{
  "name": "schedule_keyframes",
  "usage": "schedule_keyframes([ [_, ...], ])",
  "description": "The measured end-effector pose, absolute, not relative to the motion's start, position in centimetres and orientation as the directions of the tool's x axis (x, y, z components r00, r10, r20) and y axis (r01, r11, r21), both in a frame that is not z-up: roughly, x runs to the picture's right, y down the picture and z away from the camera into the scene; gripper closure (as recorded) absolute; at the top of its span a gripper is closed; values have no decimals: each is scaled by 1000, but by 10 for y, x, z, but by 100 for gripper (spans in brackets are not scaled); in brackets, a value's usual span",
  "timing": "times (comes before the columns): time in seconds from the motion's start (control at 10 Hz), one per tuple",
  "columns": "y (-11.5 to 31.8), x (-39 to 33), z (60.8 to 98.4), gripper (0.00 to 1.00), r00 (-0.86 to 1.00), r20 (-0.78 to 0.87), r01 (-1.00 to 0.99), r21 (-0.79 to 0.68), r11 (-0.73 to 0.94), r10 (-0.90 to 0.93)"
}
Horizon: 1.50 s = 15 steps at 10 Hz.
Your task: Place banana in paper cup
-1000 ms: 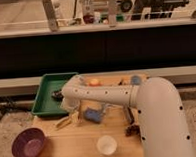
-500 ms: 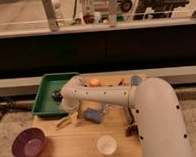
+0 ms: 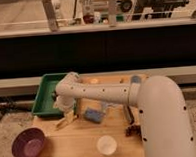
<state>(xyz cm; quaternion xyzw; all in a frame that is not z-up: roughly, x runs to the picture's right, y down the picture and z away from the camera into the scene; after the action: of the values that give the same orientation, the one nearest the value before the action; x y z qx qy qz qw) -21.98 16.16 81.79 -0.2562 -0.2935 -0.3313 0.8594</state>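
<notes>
The banana [image 3: 65, 121], pale yellow-tan and slim, lies on the wooden table near its left side, just in front of the green tray's front edge. The paper cup [image 3: 106, 144], small, white and upright, stands near the table's front edge, to the right of the banana and apart from it. My gripper [image 3: 60, 104] is at the end of the white arm that reaches leftward across the table. It hangs just above and slightly left of the banana, over the tray's right edge. Nothing shows in its grasp.
A green tray [image 3: 41, 99] sits at the back left. A dark purple bowl [image 3: 28, 144] is at the front left. A blue object [image 3: 93, 114] lies mid-table, an orange fruit [image 3: 94, 81] at the back, and a dark item [image 3: 129, 128] at the right.
The arm's end has swung left and risen above the banana by the tray's edge. The banana, cup and bowl have not moved.
</notes>
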Motion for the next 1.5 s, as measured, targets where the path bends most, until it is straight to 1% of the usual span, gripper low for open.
schedule_keyframes([
  [0.2,171,-228,814,20,579,692,749,-241,618,-431],
  [0.8,199,-236,829,20,516,729,800,-221,558,-450],
  [1.5,196,-235,827,20,514,731,799,-219,559,-448],
])
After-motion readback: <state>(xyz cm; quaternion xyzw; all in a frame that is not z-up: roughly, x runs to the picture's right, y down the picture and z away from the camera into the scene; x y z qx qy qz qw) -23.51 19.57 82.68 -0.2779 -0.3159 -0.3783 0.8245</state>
